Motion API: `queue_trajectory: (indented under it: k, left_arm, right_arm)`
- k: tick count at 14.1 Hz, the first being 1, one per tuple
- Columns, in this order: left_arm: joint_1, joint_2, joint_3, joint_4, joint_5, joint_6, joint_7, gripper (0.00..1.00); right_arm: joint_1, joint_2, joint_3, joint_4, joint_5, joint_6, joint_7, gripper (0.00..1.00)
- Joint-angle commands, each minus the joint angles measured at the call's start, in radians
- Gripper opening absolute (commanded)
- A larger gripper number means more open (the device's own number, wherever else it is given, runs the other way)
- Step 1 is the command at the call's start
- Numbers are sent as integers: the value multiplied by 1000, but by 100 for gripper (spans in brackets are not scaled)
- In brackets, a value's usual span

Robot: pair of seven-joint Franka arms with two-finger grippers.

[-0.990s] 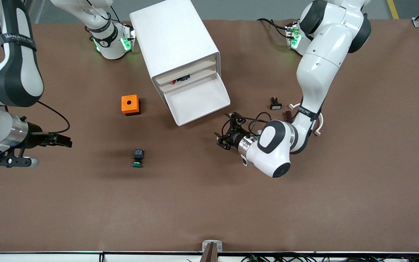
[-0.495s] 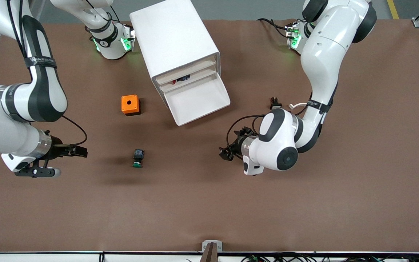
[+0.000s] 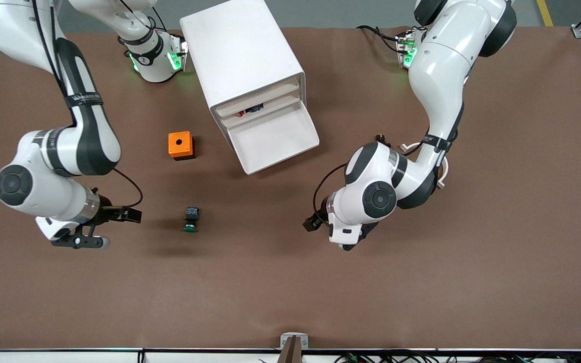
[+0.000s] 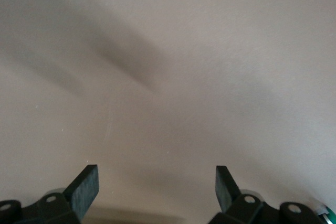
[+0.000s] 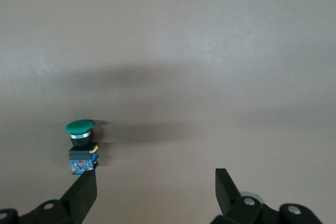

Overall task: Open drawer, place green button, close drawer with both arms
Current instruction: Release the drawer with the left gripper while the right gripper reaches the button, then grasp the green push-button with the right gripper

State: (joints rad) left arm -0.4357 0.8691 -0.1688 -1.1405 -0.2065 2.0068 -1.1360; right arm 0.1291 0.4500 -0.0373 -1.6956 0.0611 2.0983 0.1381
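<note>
With my right gripper (image 3: 134, 216) spread beside the button (image 3: 191, 220), I judged centring over its body before pinching was key.

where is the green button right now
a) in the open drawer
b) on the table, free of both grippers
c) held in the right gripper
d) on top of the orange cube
b: the button lies on the bare table, with the open right gripper beside it and not touching it.
</note>
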Motion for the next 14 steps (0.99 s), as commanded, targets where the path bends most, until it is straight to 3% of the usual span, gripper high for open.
queue_trajectory:
  k: [1,7,14]
  left_arm:
    - [-5,-54,14,-25,42,10,44,98]
    - [-11,-82,6,-30,189,9,35,99]
    - [-18,-78,3,-41,249,12,36,99]
  right_arm:
    - [43,-14,-6,-53,9,58,78,100]
    - [106,-13,-6,-141,9,189,150,100]
    - [175,12,-6,-234,9,337,250,100]
